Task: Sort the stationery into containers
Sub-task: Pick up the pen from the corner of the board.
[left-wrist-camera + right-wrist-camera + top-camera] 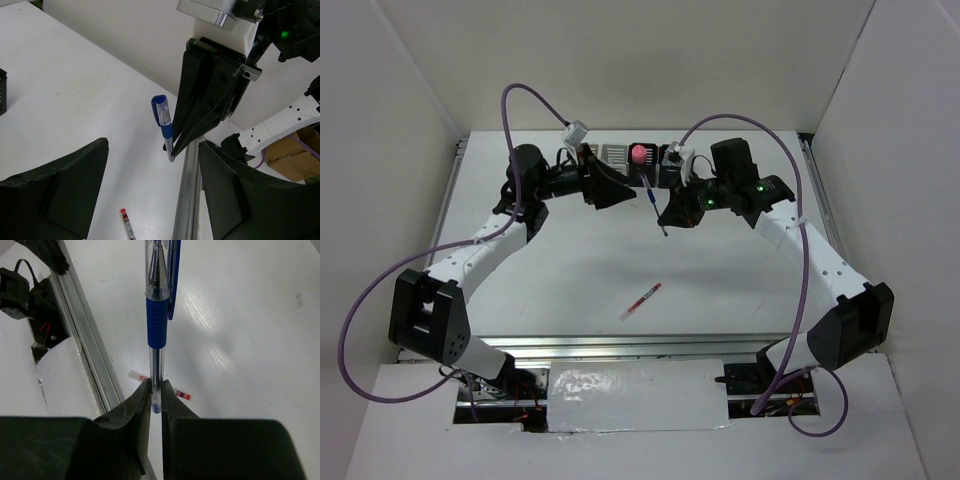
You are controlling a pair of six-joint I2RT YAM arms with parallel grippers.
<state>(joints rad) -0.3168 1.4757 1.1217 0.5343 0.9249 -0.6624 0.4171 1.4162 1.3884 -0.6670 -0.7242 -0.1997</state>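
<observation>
My right gripper [664, 222] is shut on the lower end of a blue-grip clear pen [654, 203] and holds it tilted above the table, in front of the containers [615, 153]. In the right wrist view the pen [156, 330] stands up from between the closed fingertips [143, 397]. My left gripper [620, 192] is open and empty, just left of the pen; its view shows the pen [165, 125] pinched in the right gripper. A pink-capped cylinder [638, 153] stands in a black holder. A thin red pen [640, 300] lies on the table's middle front.
The red pen also shows below the grippers in both wrist views [127, 222] [184, 396]. A black holder's edge [2, 92] is at the left wrist view's left margin. A metal rail [186, 200] runs along the table's edge. White walls enclose the table.
</observation>
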